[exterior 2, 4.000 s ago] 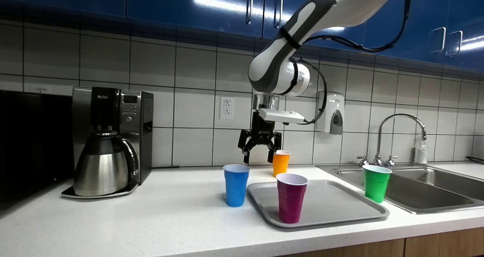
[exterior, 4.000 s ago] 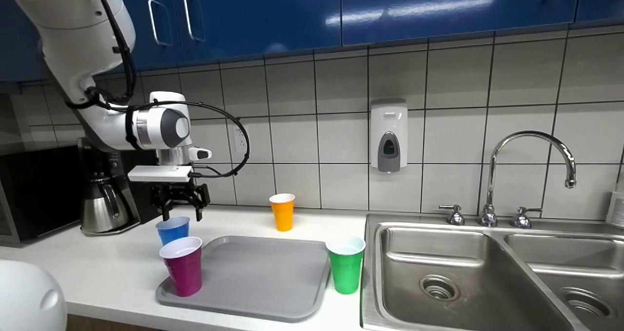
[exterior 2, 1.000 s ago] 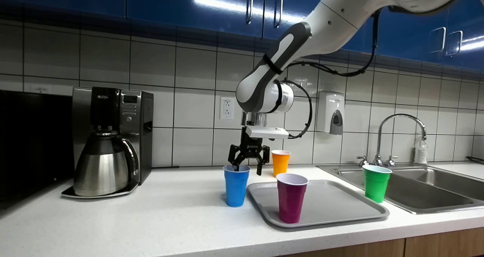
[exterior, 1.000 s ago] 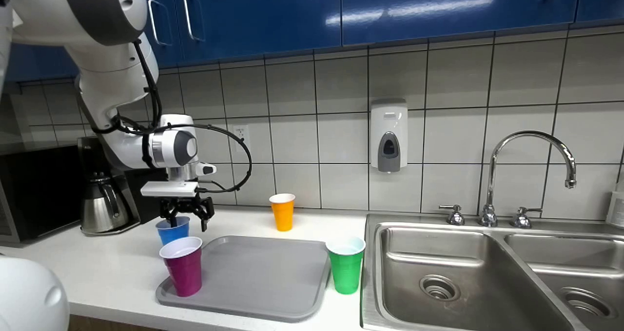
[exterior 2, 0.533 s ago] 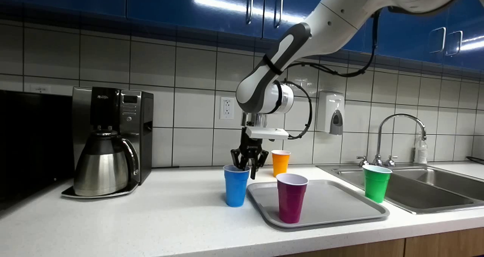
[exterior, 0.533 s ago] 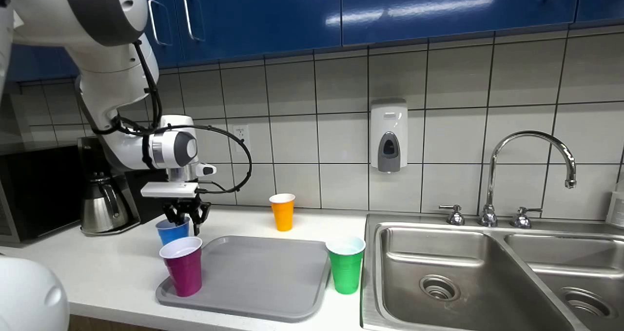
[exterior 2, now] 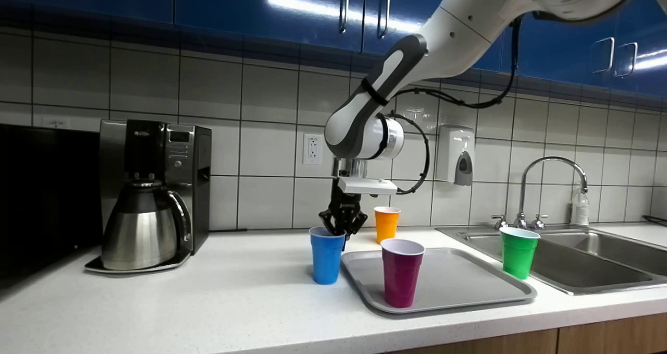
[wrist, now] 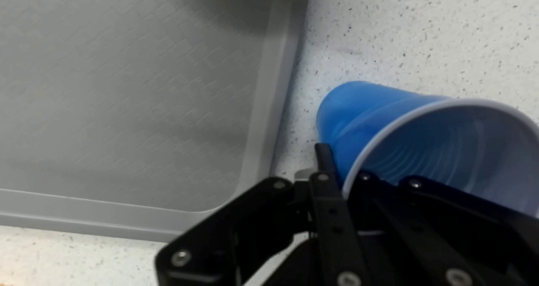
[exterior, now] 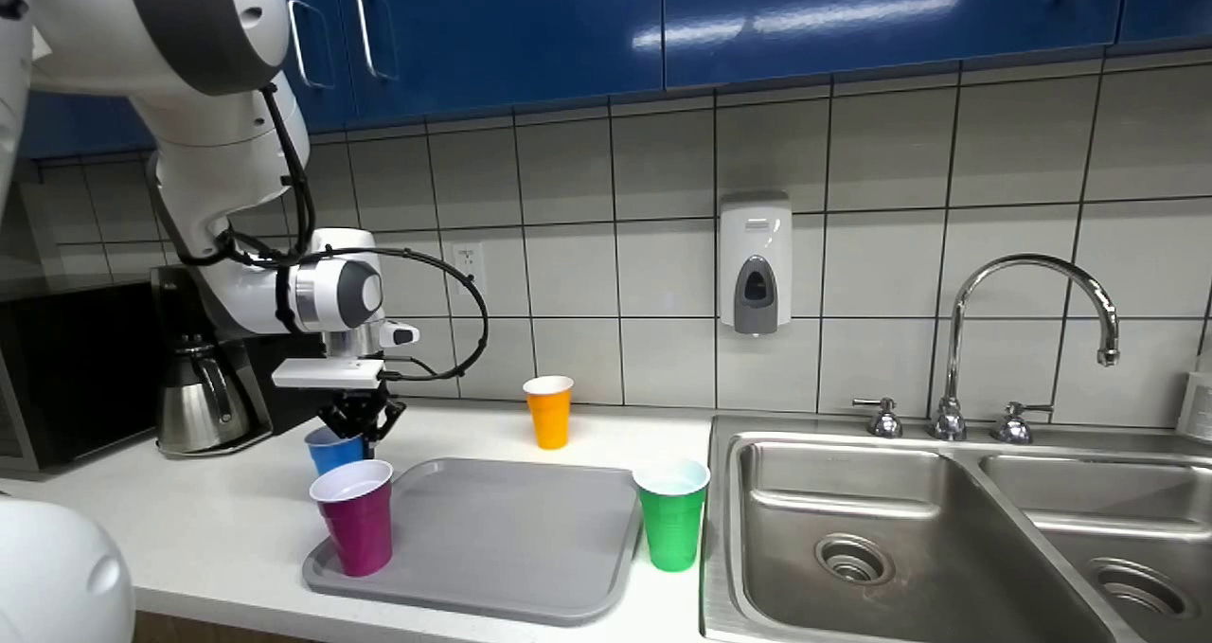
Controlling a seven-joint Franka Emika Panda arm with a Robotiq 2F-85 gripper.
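On the pale tabletop point(exterior 2: 208, 302), just beside the gray tray point(exterior 2: 464, 281) and off it, the blue cup point(exterior 2: 326, 260) stands about upright. The gripper point(wrist: 344, 168) is clenched on the cup's rim, as the wrist view has it: 1 finger reaches down inside the mouth and 1 lies along the outer wall on the tray side, the cup's wall pinched between them. The inner fingertip is hidden. Holding this rim well probably calls for a modest squeeze, since the wall looks thin and could buckle, and for fingers square to the wall, so the cup does not swing about the pinch. The outer finger hangs over the narrow strip between cup and tray, so sideways drift toward the tray's raised edge is best avoided. Close by, the magenta cup point(exterior 2: 402, 278) stands on a corner of the tray, near enough to deserve some margin. Farther out, the orange cup point(exterior: 549, 420) is behind the tray by the tiled wall point(exterior: 573, 274), and the green cup point(exterior: 674, 525) stands between the tray and the sink point(exterior: 721, 529). The coffee maker point(exterior 2: 180, 174) sits well apart, on the opposite side from the sink.
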